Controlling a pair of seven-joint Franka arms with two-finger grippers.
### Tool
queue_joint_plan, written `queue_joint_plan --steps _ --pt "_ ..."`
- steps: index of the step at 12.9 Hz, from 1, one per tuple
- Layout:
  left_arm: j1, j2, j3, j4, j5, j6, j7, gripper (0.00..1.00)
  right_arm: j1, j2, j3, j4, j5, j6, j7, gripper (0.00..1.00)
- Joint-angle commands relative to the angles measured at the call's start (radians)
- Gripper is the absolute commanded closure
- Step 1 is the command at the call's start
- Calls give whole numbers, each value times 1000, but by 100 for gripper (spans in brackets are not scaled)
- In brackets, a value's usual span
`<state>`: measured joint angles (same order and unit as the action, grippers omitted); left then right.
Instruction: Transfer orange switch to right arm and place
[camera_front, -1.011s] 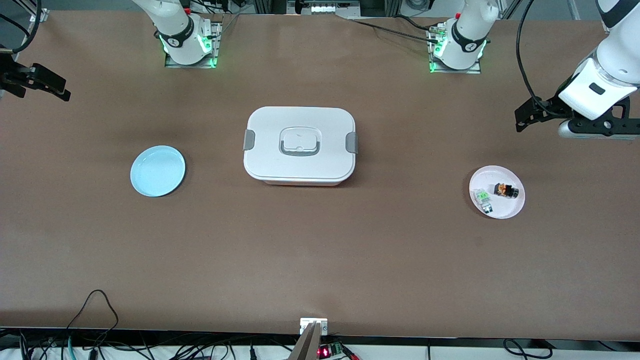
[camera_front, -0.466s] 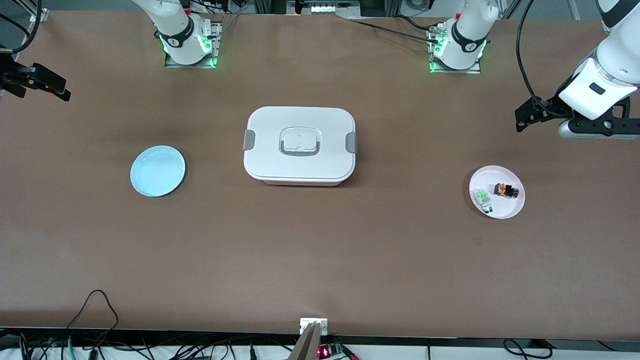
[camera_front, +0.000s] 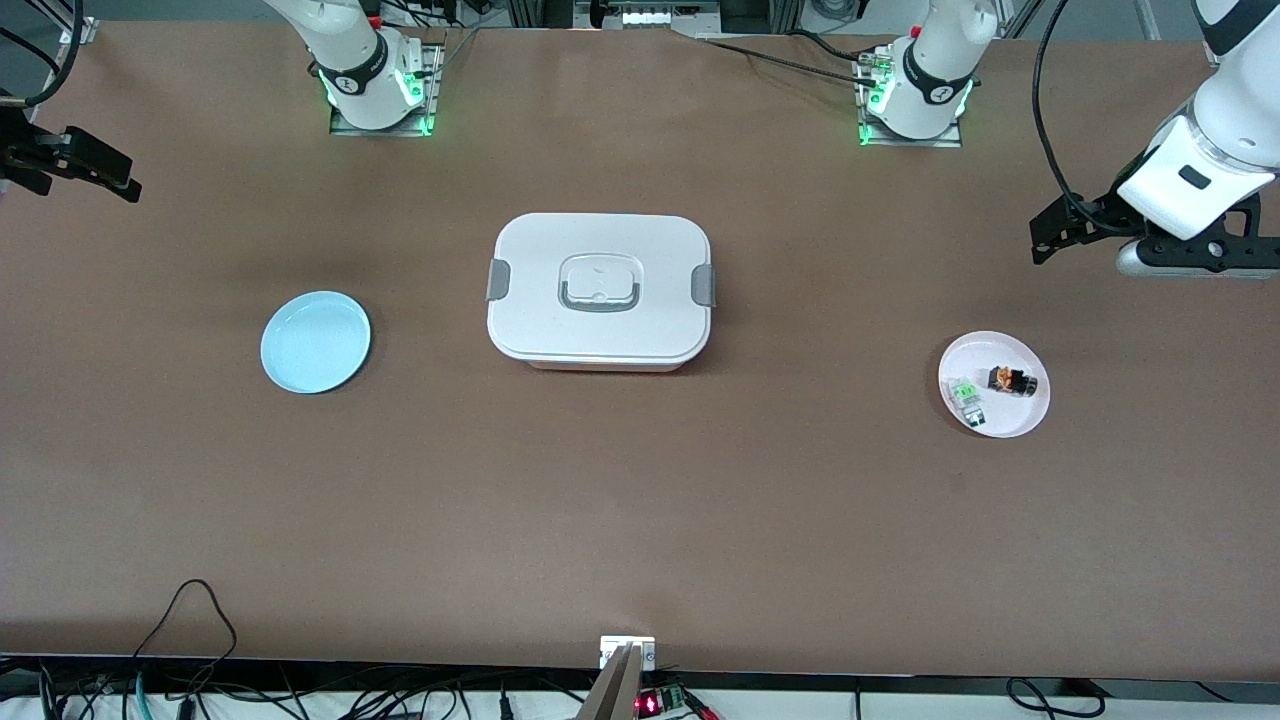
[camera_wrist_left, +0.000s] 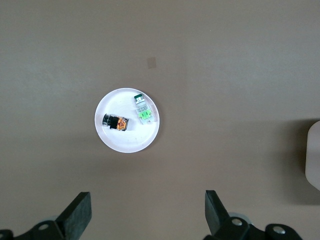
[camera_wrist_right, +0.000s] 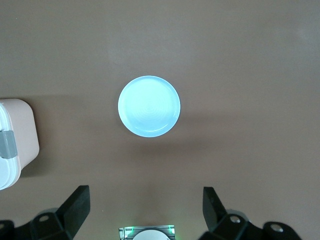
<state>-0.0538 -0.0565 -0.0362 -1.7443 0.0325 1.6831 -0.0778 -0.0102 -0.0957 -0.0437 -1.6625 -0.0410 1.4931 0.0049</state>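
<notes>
The orange switch (camera_front: 1012, 380), a tiny black block with an orange end, lies on a small white plate (camera_front: 1000, 420) toward the left arm's end of the table. It shows in the left wrist view (camera_wrist_left: 115, 122) on the same plate (camera_wrist_left: 127, 142). My left gripper (camera_front: 1160, 240) hangs open and empty in the air, over bare table near that plate; its own view (camera_wrist_left: 146, 212) shows the jaws wide apart. My right gripper (camera_front: 30, 160) hangs open and empty at the right arm's end of the table, and its own view (camera_wrist_right: 145, 207) shows the jaws wide apart.
A small clear-and-green part (camera_front: 966, 394) lies beside the switch on the white plate. A white lidded lunch box (camera_front: 600, 290) stands mid-table. A light blue plate (camera_front: 316, 342) lies toward the right arm's end and shows in the right wrist view (camera_wrist_right: 149, 106).
</notes>
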Motion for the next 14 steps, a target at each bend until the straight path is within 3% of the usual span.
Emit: queue_joint_plan --steps 1,11,14 --pt "-4 18 7 34 -2 -25 -7 0 -1 -2 1 9 4 -11 -9 0" --pt "-8 26 6 34 -8 -48 -17 0 -2 -1 1 9 -4 -7 -10 0" --pt "-15 73 4 34 -2 -176 -4 0 -2 -1 1 9 -4 -4 -10 0"
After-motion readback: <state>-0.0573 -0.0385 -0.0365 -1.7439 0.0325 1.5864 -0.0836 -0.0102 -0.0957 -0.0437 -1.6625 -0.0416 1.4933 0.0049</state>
